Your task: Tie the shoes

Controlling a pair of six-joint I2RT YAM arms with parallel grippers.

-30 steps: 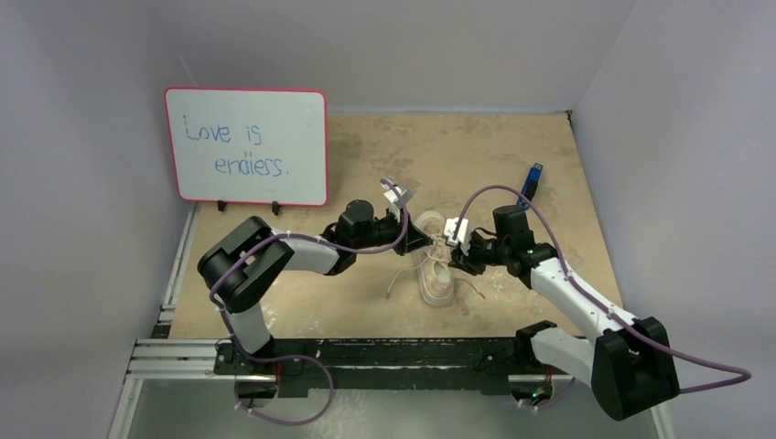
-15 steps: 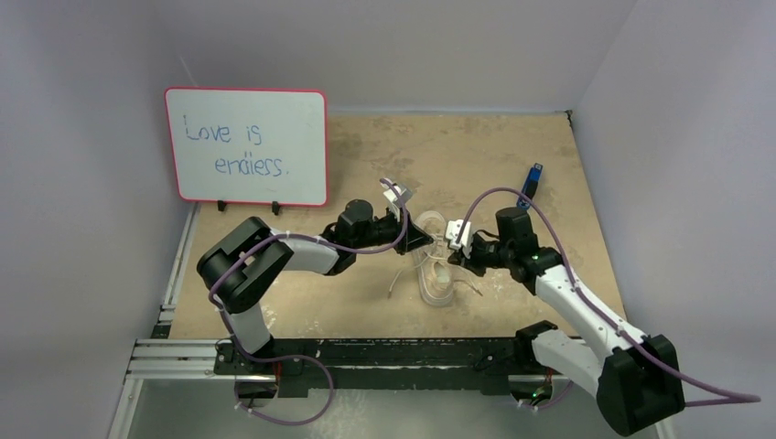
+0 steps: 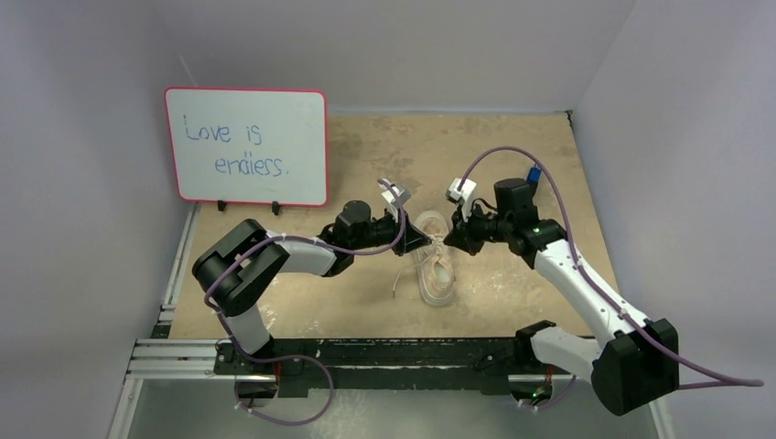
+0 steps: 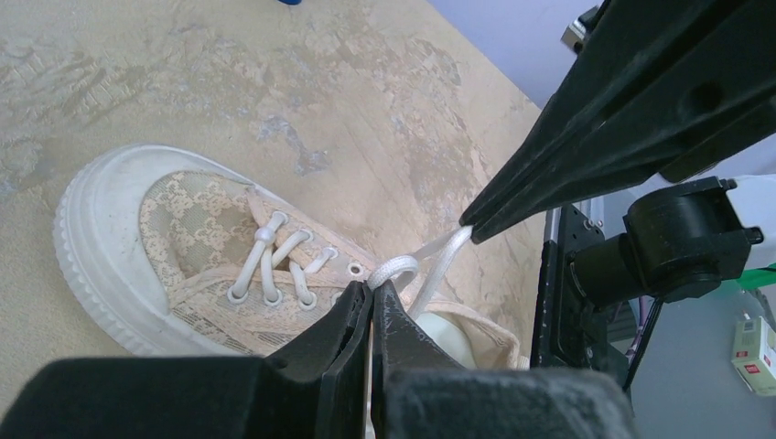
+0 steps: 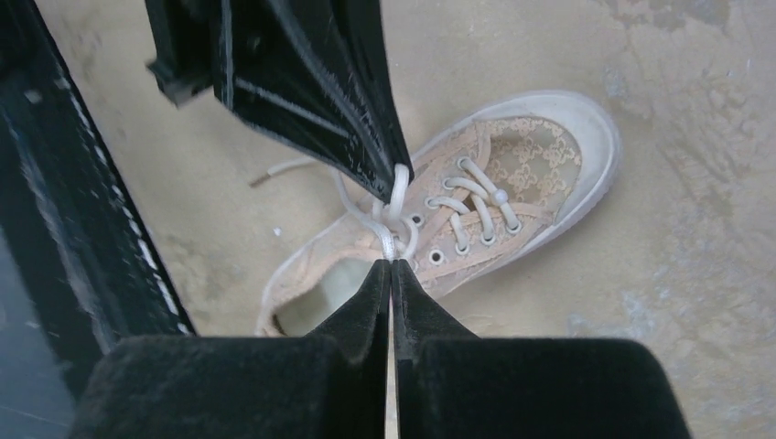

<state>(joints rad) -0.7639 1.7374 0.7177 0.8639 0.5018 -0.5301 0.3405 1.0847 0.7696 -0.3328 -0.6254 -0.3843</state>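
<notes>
Left claw (image 4: 371,293) and right claw (image 5: 392,267) pinch laces (image 4: 430,265) above sneaker (image 3: 437,279)

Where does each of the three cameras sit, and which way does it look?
Top external: fixed above and behind, looking down on the tan table; both arms show.
Left wrist: on the left arm, looking past the left gripper at the small pink-beige sneaker.
Right wrist: on the right arm, looking past the right gripper at that sneaker.
Shared: both wrist views show both grippers pinching the thin white lace.
</notes>
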